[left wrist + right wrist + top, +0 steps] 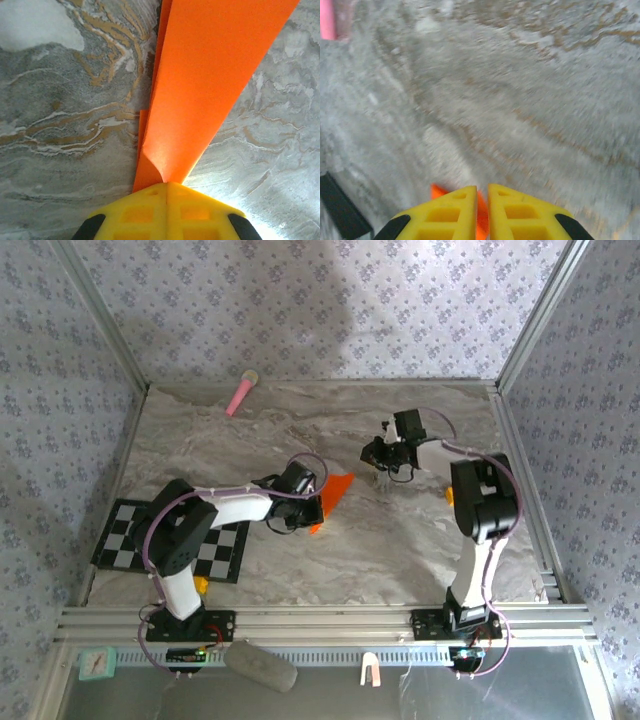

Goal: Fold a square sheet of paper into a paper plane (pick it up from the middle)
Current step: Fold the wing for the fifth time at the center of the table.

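Observation:
The sheet of paper (337, 493) is bright orange and folded into a narrow tapering shape, and it lies near the middle of the marble table. My left gripper (310, 496) is shut on its narrow end. In the left wrist view the yellow fingertips (150, 200) meet with the paper (210, 80) pinched between them, and its layered flaps widen away from me. My right gripper (376, 454) hovers just right of and beyond the paper's far tip. Its jaws (482, 192) stand a narrow slit apart, with a bit of the orange paper (438, 190) showing below them.
A pink stick (242, 392) lies at the far left of the table (420, 540). A black-and-white checkered mat (125, 530) lies at the near left under the left arm. Metal frame rails run along both sides and the near edge.

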Controlling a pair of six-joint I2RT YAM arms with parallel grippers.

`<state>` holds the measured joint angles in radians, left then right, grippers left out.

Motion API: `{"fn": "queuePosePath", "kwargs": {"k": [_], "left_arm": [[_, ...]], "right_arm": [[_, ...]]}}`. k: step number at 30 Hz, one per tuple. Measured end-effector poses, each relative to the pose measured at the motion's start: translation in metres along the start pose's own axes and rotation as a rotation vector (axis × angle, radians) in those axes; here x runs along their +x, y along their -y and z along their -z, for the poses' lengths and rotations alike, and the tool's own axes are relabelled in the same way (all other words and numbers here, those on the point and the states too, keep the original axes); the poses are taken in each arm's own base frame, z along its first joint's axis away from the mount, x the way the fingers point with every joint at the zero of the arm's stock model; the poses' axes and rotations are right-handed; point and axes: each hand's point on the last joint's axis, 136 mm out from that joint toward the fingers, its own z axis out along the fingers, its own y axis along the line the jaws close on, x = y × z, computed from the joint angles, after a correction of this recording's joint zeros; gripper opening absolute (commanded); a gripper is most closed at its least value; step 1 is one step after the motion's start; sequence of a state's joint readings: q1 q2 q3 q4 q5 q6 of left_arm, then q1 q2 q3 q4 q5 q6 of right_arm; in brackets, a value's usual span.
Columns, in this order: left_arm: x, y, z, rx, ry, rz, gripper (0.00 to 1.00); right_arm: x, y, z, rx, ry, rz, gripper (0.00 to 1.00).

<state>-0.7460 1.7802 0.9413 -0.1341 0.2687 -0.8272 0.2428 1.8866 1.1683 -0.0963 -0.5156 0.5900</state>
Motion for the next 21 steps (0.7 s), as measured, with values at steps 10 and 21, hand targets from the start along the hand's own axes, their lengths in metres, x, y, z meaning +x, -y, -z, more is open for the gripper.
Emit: {"fn": "queuePosePath", "kwargs": {"k": [10, 21], "left_arm": [[0.001, -0.001, 0.001, -0.002, -0.014, -0.038, 0.00], [0.007, -0.002, 0.010, -0.013, -0.035, -0.044, 0.03]], "right_arm": [[0.088, -0.052, 0.002, -0.093, -0.135, 0.067, 0.09], [0.152, -0.040, -0.047, -0.047, -0.319, 0.002, 0.07]]}}
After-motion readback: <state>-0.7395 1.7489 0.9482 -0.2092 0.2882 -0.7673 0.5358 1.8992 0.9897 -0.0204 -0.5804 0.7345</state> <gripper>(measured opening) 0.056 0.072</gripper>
